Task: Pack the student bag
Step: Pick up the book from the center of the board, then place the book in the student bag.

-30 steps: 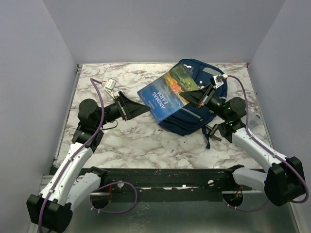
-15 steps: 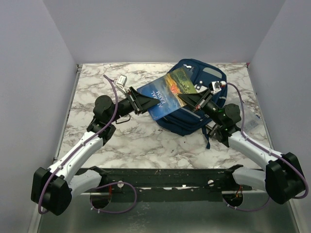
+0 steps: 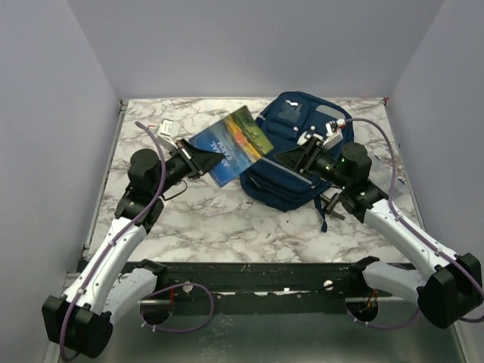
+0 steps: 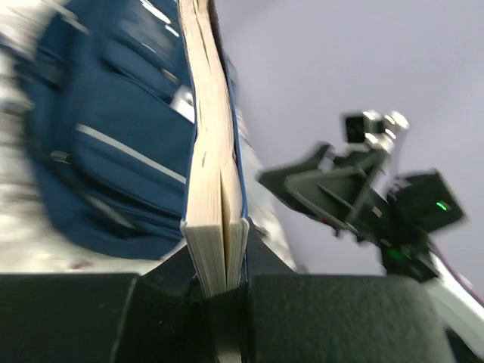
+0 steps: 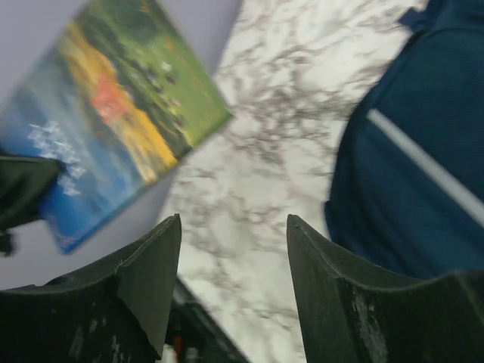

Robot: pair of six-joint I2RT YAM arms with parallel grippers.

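Our left tool (image 3: 201, 161) is clenched on the paperback (image 3: 231, 142) just left of the student bag (image 3: 281, 190), which lies on the desk (image 3: 189, 219). The paperback's long axis points toward the bag. Our right tool (image 3: 286, 157), released and empty, hovers over the bag.

light: soft, even — faint shadows are cast | top view: rendered sharp | wrist views: student bag (image 4: 91, 159) is smeared by motion

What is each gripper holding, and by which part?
The left gripper clamps the book by the edge nearest that arm. The right gripper stands open and holds nothing.
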